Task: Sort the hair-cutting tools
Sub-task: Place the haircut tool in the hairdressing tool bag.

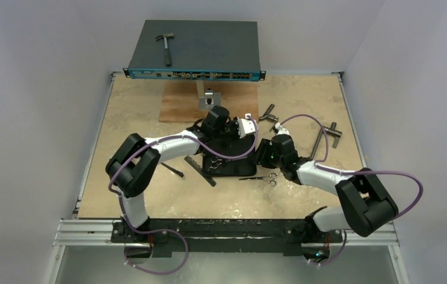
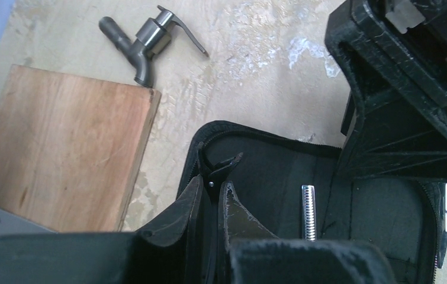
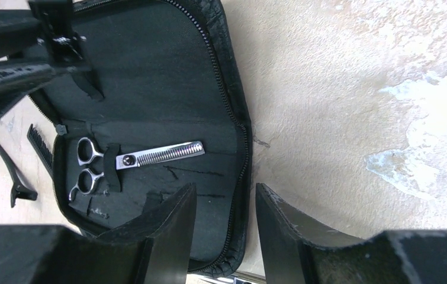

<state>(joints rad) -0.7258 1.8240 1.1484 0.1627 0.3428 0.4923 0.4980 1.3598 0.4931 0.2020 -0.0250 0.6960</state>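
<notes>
Near edge: both arm bases sit on the table (image 1: 138,195), left arm reaching in from near left, right arm from near right.

One pair of silver scissors (image 1: 265,177) lies flat on the table, just beside the near right corner of the open black zip case (image 3: 150,77). At the case's near left side the black comb (image 3: 40,145) lies right along the rim, outside it. The black hair clip (image 3: 13,177) lies a little further left, apart from the comb.

In the case I see the second scissors (image 3: 138,158), toothed blade, tucked under a strap and lying flat on the lining.

The right gripper (image 3: 224,192) hovers over the right rim of the case. Jaws are apart with nothing between them, only zip edge and table showing through the gap.

The left gripper (image 2: 212,186) is at the far side of the case. Jaws are pinched narrow on another black hair clip, and a bit of it sticks up between the fingers.

Further out, two grey T-handled tools (image 1: 268,112) (image 1: 330,135) lie on the table to the right. A wooden board (image 2: 61,148) is at far centre. Beyond it, a hammer (image 1: 164,47) rests on top of a network switch (image 1: 209,50).
</notes>
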